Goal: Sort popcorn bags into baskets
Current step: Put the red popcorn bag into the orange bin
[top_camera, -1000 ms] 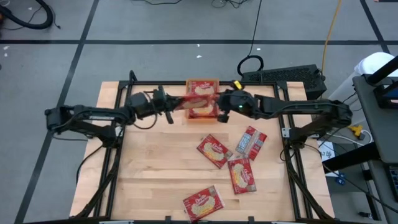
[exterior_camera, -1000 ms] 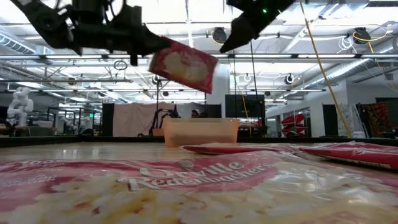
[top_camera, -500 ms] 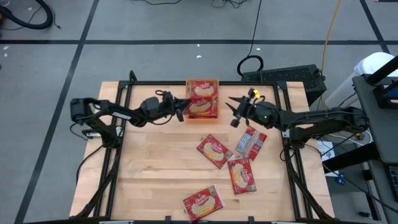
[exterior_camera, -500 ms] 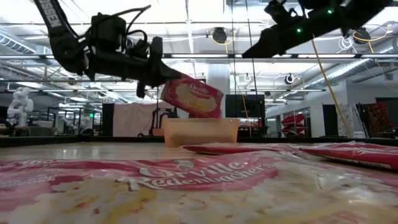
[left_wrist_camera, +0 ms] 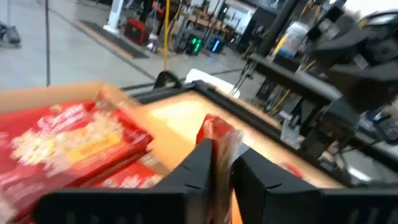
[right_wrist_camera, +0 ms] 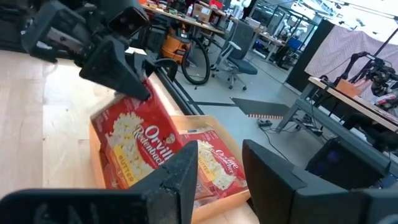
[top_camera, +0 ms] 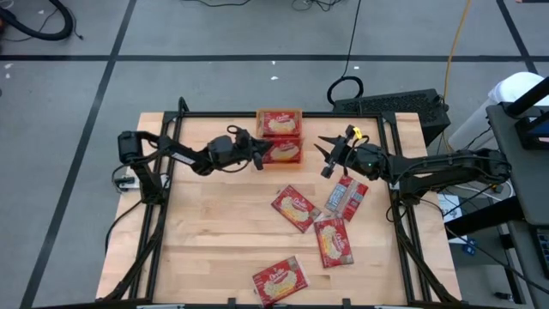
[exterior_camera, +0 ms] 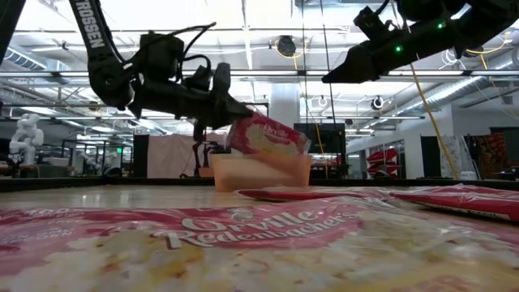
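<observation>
a wooden table [top_camera: 214, 232] seen from above, with two dark robot arms reaching in from either side toward its far edge. at the middle of that far edge sits a shallow translucent orange tray [top_camera: 280, 116], holding one red popcorn bag [top_camera: 278, 123] lying flat in its far half.

the left gripper [top_camera: 257, 156] is at the tray's near end, its two fingers pressed close on the edge of a second red popcorn bag [top_camera: 283, 152]. in the low view this held bag [exterior_camera: 266, 136] is tilted, its lower end down at the tray's rim [exterior_camera: 261, 173] and its upper end at the gripper [exterior_camera: 231, 113].

the right gripper [top_camera: 327, 157] hangs in the air just to the right of the tray, its fingers spread apart with nothing between them.

four more popcorn bags lie loose on the table, well apart from the tray: one red bag [top_camera: 296, 209] near the centre, one showing its whitish-grey back [top_camera: 346, 196] beside it under the right arm, one red bag [top_camera: 333, 241] nearer the front, and one [top_camera: 280, 280] at the front edge.
</observation>
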